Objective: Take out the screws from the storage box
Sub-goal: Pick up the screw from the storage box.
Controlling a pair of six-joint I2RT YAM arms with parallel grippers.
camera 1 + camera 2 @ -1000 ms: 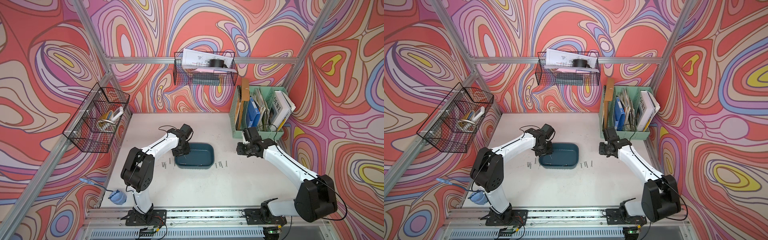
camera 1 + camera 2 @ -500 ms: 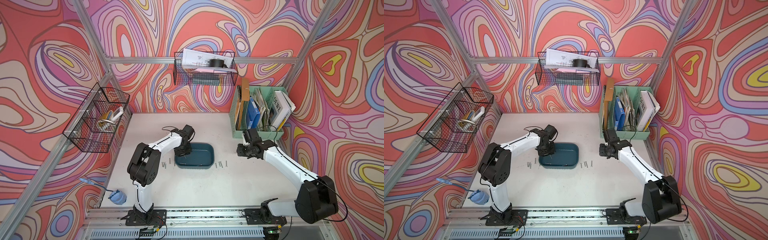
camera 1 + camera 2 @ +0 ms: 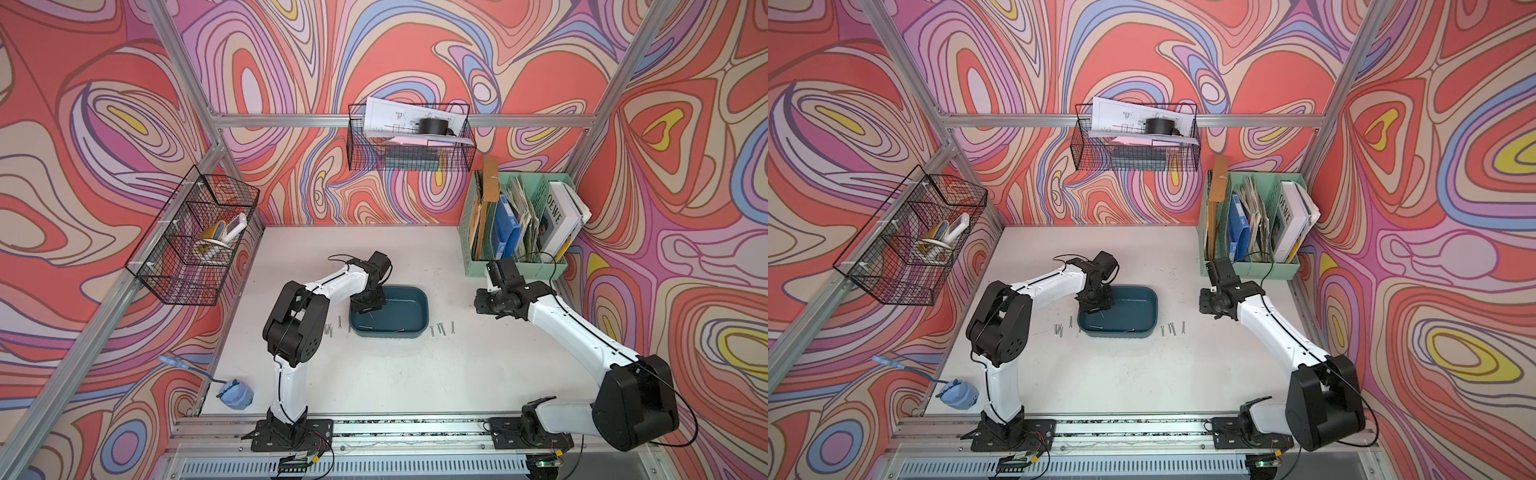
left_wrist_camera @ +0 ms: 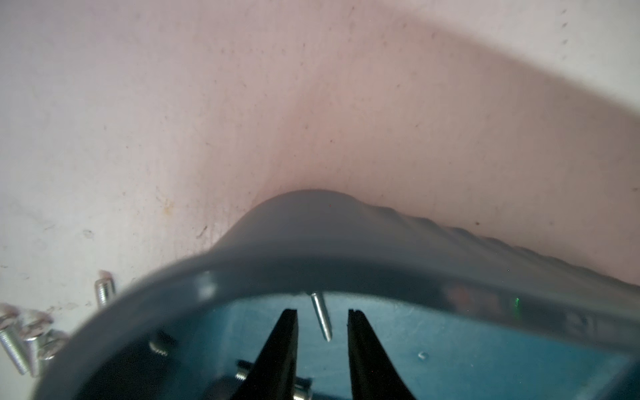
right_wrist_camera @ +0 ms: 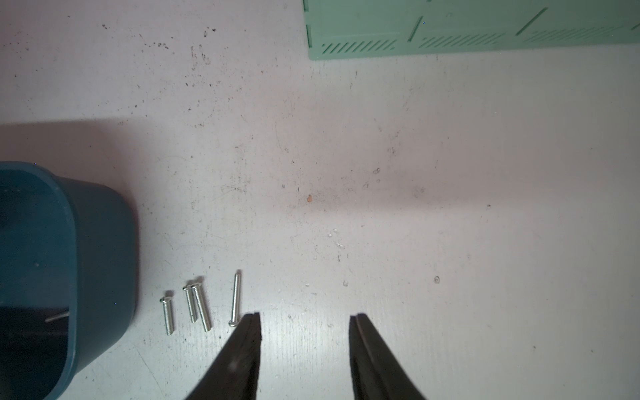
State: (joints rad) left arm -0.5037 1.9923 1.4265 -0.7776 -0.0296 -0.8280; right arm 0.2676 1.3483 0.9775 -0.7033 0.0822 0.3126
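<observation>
The storage box [image 3: 424, 307] is a dark teal tray in the middle of the white table, seen in both top views [image 3: 1154, 307]. My left gripper [image 3: 368, 305] reaches down into its left end. In the left wrist view the gripper [image 4: 322, 310] is open, and a thin silver screw [image 4: 321, 317] lies between the tips, touching neither, near the rim [image 4: 311, 249]. More screws [image 3: 368, 328] lie inside the box. Others lie on the table to its left [image 3: 330, 330] and right [image 3: 441, 329]. My right gripper [image 3: 482, 301] hovers open and empty right of the box, beside several screws [image 5: 201, 308].
A mint green file organizer [image 3: 519, 232] stands at the back right, close behind the right wrist. Black wire baskets hang on the left wall [image 3: 195, 241] and back wall [image 3: 409, 141]. A small blue object [image 3: 237, 392] sits at the front left corner.
The left arm's elbow has swung toward the middle while its gripper stays at the box's left end, jaws narrowing a little. The right arm has not moved.
</observation>
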